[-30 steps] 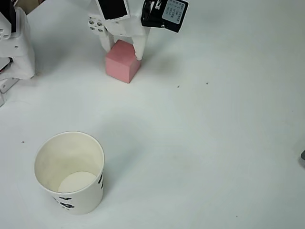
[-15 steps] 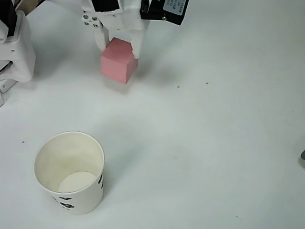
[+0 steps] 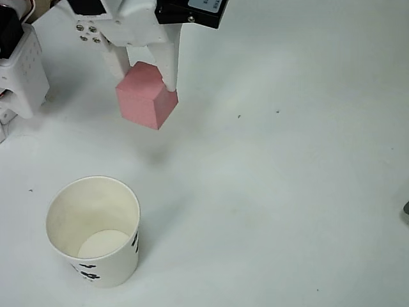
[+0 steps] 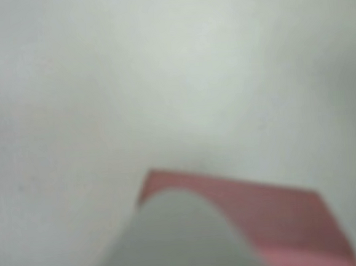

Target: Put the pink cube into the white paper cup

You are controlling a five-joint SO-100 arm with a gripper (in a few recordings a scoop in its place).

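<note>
A: Overhead view first. Around the work area: bare white table [image 3: 287,160], scattered with tiny dark specks. At the left edge, a white blocky part of the robot's base [image 3: 22,70]. Nothing lying between gripper and cup.

B: Agreed. White paper cup [image 3: 94,230] upright at lower left, cream inside, black marks low on its outer wall. Well apart from the cube, down and a little left of it.

A: Pink cube [image 3: 146,97] pinched by the gripper [image 3: 144,67], one white finger [image 3: 169,67] pressed on the cube's right side, the other on its left. Cube tilted, one corner pointing down-right. Faint shadow on the table below and right of it, apart from the cube, so lifted clear of the surface.

B: Versus half a second back: cube and gripper shifted left and a little down in the picture, cube looking larger, shadow now detached. A second back, sitting on the table farther right. Cup unmoved.

A: Wrist view now. Very blurred. Pale rounded finger [image 4: 174,238] at bottom centre, overlapping the pink cube [image 4: 277,217] just behind and to its right. Pale table [image 4: 160,66] beyond, one dark speck at top left.

B: Grip itself not readable there, only cube touching finger.
</note>
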